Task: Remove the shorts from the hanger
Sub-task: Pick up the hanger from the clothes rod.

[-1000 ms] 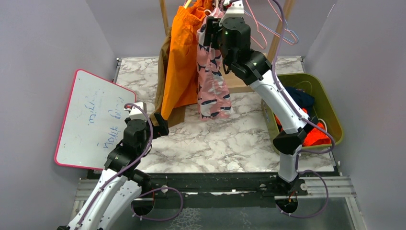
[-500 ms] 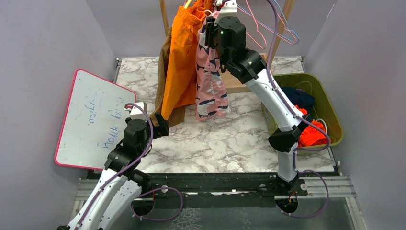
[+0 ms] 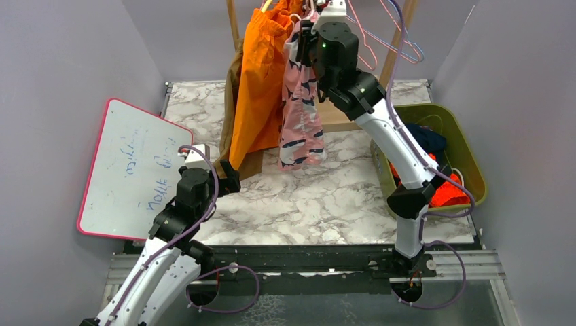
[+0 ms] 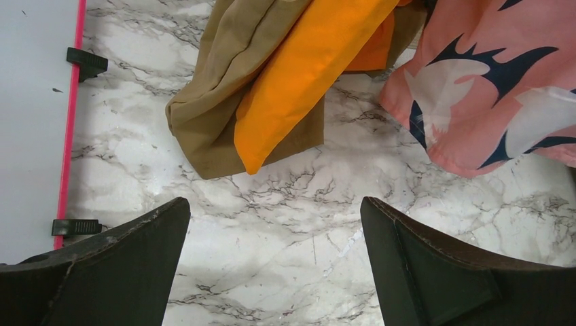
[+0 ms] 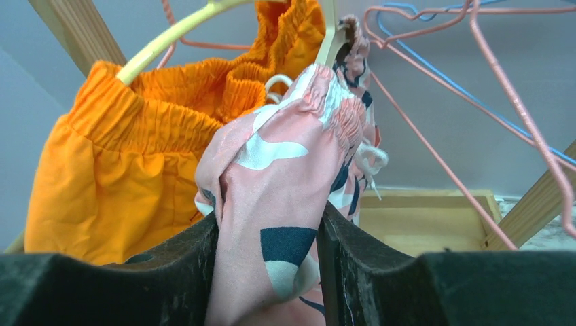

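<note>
Up high, pink shorts (image 5: 285, 170) with navy blotches bunch inside right pincer (image 5: 268, 234).

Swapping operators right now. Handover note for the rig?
Hands: right hand closed on the pink shorts just below the waistband, up at the rack; left hand open, empty, low over the table by the hems.
Done: navy shorts and red-orange shorts lie in the green bin.
Left: pink shorts still on their hanger; pull them free, then the orange shorts and tan shorts hanging beside them.
</note>
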Available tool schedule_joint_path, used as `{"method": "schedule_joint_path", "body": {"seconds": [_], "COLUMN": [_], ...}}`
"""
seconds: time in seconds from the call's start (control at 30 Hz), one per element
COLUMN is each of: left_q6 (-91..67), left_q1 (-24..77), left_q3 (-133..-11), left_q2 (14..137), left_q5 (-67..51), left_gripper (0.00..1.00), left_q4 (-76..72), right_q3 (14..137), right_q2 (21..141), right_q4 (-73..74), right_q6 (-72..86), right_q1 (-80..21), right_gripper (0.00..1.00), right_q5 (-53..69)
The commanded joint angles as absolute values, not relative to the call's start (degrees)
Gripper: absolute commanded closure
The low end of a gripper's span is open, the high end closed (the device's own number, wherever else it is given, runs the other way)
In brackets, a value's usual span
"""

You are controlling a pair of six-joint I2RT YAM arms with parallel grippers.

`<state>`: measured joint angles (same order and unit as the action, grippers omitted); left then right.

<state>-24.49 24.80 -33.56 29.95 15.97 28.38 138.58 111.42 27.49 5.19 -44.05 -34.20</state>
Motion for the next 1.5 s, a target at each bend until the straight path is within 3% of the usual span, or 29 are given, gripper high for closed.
{"method": "schedule_joint_path", "body": {"seconds": [0.0,0.53,0.93,1.47], "left_q6": [-23.83,-23.88,-23.91,-23.88], "left_q1": [24.46,24.48,24.49,24.51], "left_q3": [-33.22,-33.27,-33.22,-33.22], "left_q2": [30.03,29.52,29.15,29.38], "left_q5": [14.95,14.67,14.77,14.80], "left_gripper": [0.01,0.01,0.01,0.01], "left_q4": [26.71,26.68,26.70,26.61], "right_q3": [137.97,139.89,137.20,132.60], "right_q2": [105.65,103.20,103.64,98.72], "right_q4": [22.84,23.12,16.95,12.90], "right_q6": [6.37,7.54,12.60,9.70], "right_q1": [-43.95,-42.97,-35.46,-35.51], "right_gripper": [0.99,0.99,0.99,0.99], "right_q5": [-33.17,-23.82,-5.47,1.97]}}
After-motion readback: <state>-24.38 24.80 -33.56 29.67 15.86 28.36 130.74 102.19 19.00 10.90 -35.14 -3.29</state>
